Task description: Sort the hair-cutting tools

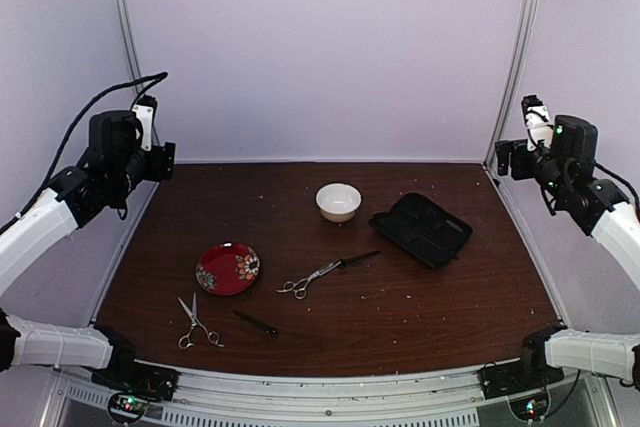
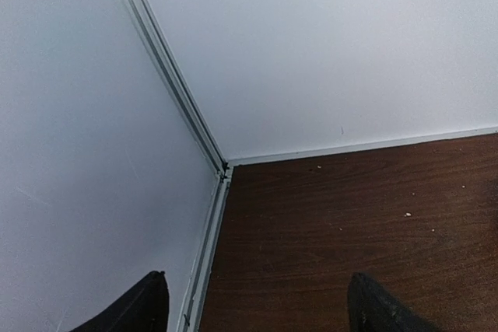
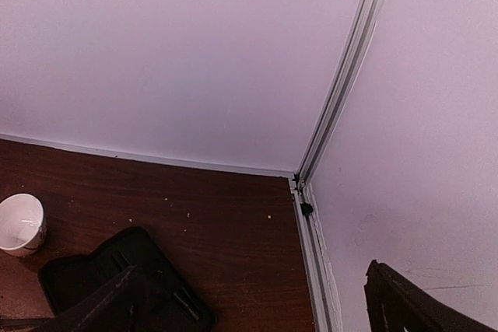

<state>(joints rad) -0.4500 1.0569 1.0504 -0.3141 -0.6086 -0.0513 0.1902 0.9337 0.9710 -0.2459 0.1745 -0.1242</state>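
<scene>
- Your left gripper is raised at the far-left corner of the table. Its two fingers are spread wide apart with nothing between them.
- Your right gripper is raised at the far-right corner. Its fingers are also wide apart and hold nothing.
- The longer scissors lie flat near the middle of the table. The rings point toward the near-left and the tips toward the far-right.
- The smaller scissors lie near the front-left edge, with the rings toward you and the blades pointing away.
- The thin black stick lies just to the right of the smaller scissors, apart from them and slanted.
- A red patterned plate sits behind the smaller scissors and to the left of the longer pair. It touches neither.
- A white bowl stands toward the back at centre.
- A flat black case lies to the right of the bowl, turned at an angle. In the right wrist view it shows below that gripper.
- Both grippers are well away from all three tools.
</scene>
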